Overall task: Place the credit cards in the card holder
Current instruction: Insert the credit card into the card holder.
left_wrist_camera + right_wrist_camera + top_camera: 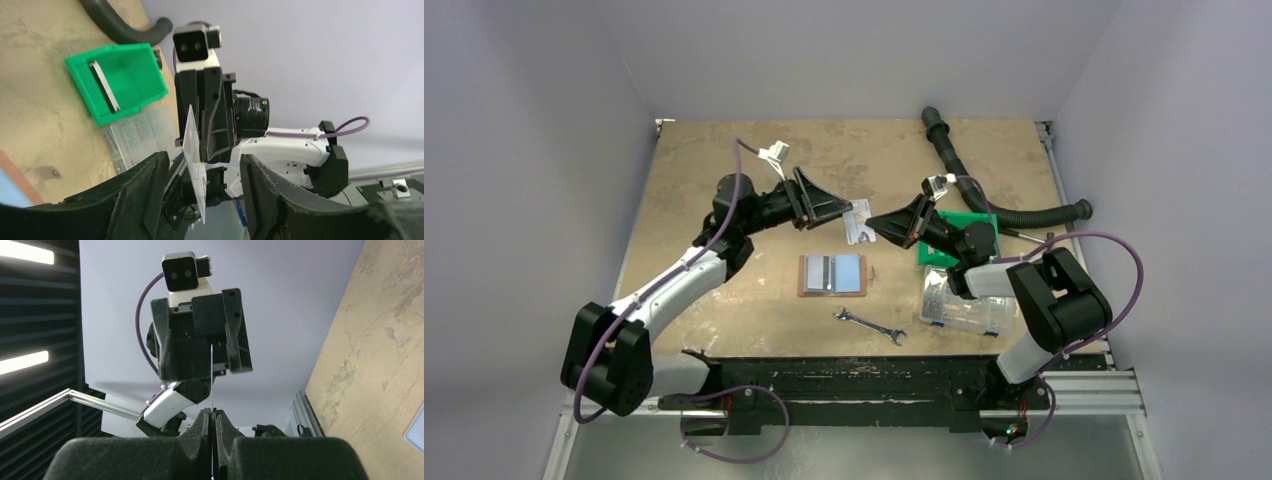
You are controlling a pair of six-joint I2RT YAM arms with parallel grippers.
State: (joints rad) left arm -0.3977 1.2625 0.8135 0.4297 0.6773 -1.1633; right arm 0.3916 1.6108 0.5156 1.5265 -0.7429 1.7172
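Roughly over the middle of the wooden table (724,180), the two arms meet nose to nose with a white card (859,222) between them. The right gripper (874,221) is clamped tight on that card. Its own wrist view shows the two fingers (200,432) pressed together, with the card's thin edge rising straight up from the seam. The left gripper (836,210) stands spread wide. From the left wrist, its fingers (150,185) flank the card on either side with a clear gap to each, so it grasps nothing. The card's face carries some small print and a yellowish patch, too small to read.

The card holder (803,276) lies spread flat on the table just in front of the grippers, its brown rim showing all round. A light blue card (850,271) sits on its right half and a grey-blue card (817,272) on its left. Whether they are tucked into the pockets or only lie on top cannot be told.

A steel open-ended wrench (870,327) lies nearer the arm bases. A clear compartment box (964,305) sits under the right arm, beside a green plastic bin (145,75). A black corrugated hose (969,180) curves across the far right of the table. No brand or label can be read on any of them.
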